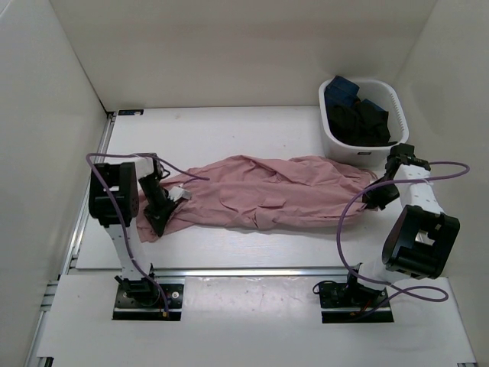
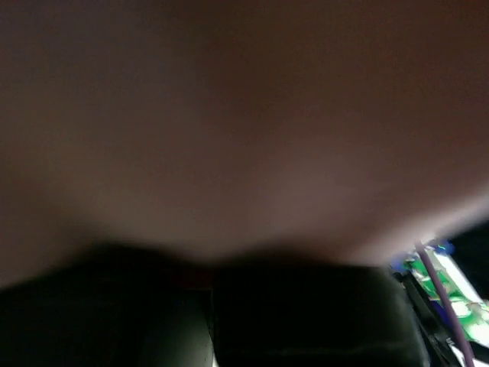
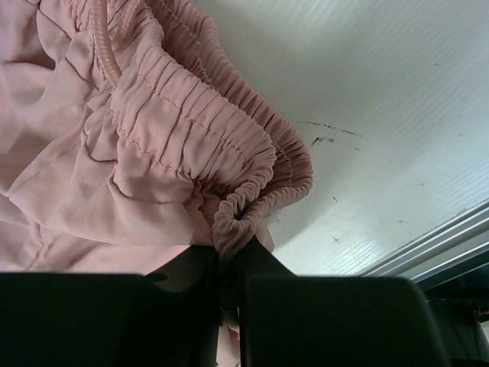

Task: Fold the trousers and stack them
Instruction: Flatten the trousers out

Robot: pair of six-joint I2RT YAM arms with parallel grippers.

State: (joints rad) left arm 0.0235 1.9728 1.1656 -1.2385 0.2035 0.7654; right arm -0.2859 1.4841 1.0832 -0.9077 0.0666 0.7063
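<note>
The dusty-pink trousers (image 1: 267, 191) lie stretched across the table from left to right, rumpled. My right gripper (image 1: 380, 193) is shut on the gathered elastic waistband (image 3: 229, 153) at the right end; the band is pinched between the black fingers (image 3: 267, 260), and the drawstring (image 3: 103, 46) shows above. My left gripper (image 1: 160, 218) is down on the leg end at the left. In the left wrist view blurred pink fabric (image 2: 244, 115) fills the frame against the lens, and the jaws are too dark to read.
A white basket (image 1: 336, 138) at the back right holds dark navy clothes (image 1: 359, 115). White walls stand on three sides. A metal rail (image 1: 252, 271) runs along the table's near edge.
</note>
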